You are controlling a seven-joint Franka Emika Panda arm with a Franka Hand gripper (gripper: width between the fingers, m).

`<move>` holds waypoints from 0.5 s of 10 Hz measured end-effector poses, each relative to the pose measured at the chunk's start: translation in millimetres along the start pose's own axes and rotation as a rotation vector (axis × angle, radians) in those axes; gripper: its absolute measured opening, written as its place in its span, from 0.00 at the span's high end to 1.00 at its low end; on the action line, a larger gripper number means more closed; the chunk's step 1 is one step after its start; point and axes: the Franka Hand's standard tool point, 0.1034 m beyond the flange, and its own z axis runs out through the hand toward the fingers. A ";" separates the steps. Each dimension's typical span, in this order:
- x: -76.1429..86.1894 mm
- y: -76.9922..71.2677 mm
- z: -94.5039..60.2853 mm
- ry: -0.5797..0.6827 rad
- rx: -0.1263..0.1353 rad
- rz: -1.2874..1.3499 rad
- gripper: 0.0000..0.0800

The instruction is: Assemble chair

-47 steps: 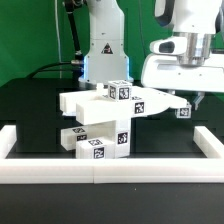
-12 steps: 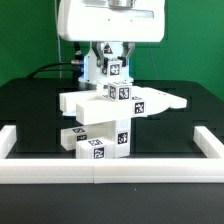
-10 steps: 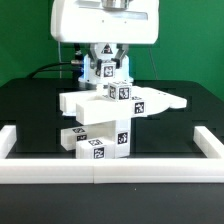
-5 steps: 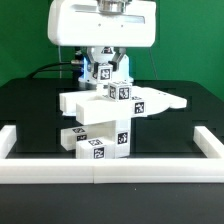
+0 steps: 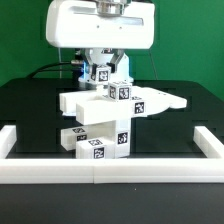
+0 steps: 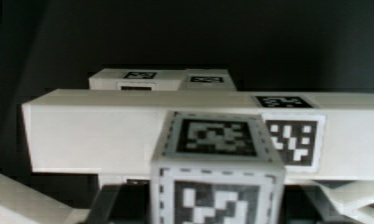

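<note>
The partly built chair point(image 5: 100, 120) stands mid-table in the exterior view: a wide white slab point(image 5: 95, 106) rests on stacked tagged blocks point(image 5: 97, 143), with a small tagged cube point(image 5: 120, 92) on top. My gripper point(image 5: 106, 74) hangs just above and behind the slab, shut on a small white tagged piece point(image 5: 103, 72). In the wrist view that piece point(image 6: 216, 180) fills the gap between my dark fingers point(image 6: 123, 200), and the slab point(image 6: 113, 135) lies right beneath it. The piece does not visibly touch the slab.
A low white border rail point(image 5: 100, 168) runs along the table's front and up both sides point(image 5: 208, 140). The black tabletop point(image 5: 175, 125) lies bare on either side of the chair. A green backdrop stands behind.
Over the last second my gripper, still holding the tagged piece, has drifted a little toward the exterior view's left and slightly down. Several seconds ago it was at the right, beside the slab's end.
</note>
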 end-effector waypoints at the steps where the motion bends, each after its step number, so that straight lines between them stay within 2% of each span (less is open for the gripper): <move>1: 0.1 0.0 -0.1 0.000 0.000 0.000 0.64; 5: 0.6 0.5 2.6 -0.001 -0.006 -0.002 0.64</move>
